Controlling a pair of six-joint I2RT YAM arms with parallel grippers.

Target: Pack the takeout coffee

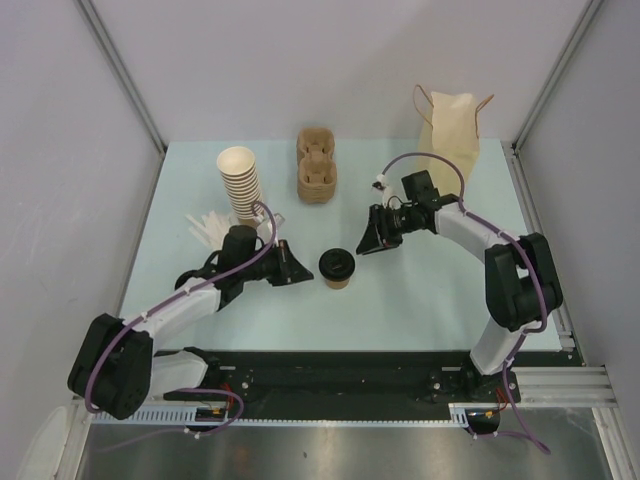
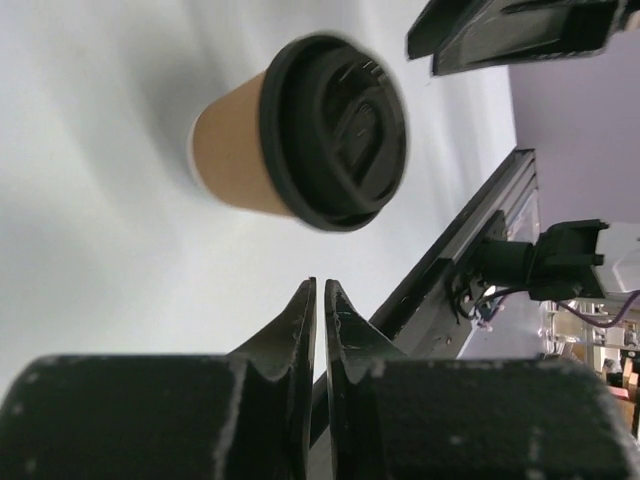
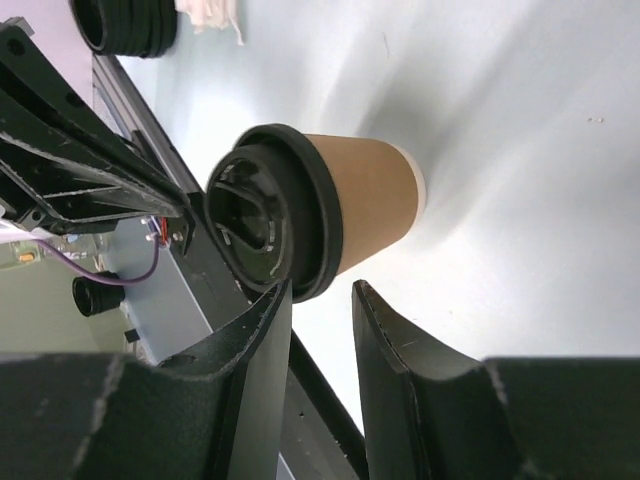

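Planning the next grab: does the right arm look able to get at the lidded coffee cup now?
Probably yes: the right pincer sits just short of the lidded coffee cup, nothing between them. Its partly open jaws look narrower than the cup, so may need widening.

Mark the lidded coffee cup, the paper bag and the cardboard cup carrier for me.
lidded coffee cup (image 1: 336,265): top external view, on its black lid.
paper bag (image 1: 450,135): top external view, on its front face.
cardboard cup carrier (image 1: 316,170): top external view, on the middle of the stack.
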